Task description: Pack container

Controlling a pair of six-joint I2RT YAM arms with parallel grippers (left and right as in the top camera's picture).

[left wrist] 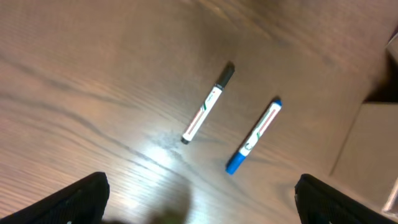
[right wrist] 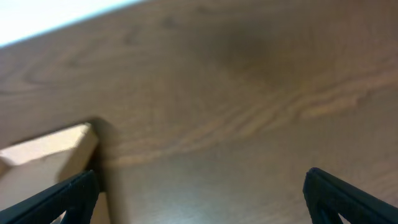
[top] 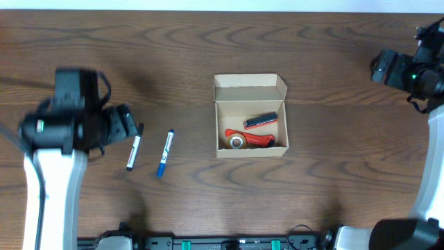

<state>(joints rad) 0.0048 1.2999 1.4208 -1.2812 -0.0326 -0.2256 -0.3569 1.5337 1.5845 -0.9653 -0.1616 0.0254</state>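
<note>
The container [top: 250,92], a small tan cardboard box with its flap lid open toward the back, stands mid-table. Inside lie a red-and-black item [top: 260,121], a red tool and a roll of tape. A black-capped white marker [top: 134,147] and a blue-capped white marker [top: 164,153] lie left of the box; both show in the left wrist view, black [left wrist: 208,104] and blue [left wrist: 254,134]. My left gripper [left wrist: 200,202] is open and empty, just left of the markers. My right gripper [right wrist: 202,199] is open and empty at the far right rear; the box corner [right wrist: 56,155] shows at its left.
The brown wooden table [top: 333,173] runs to a pale back edge [top: 222,5]. The left arm [top: 59,132] stands at the left side and the right arm [top: 416,69] at the right rear corner. Part of the box [left wrist: 367,143] shows at the right in the left wrist view.
</note>
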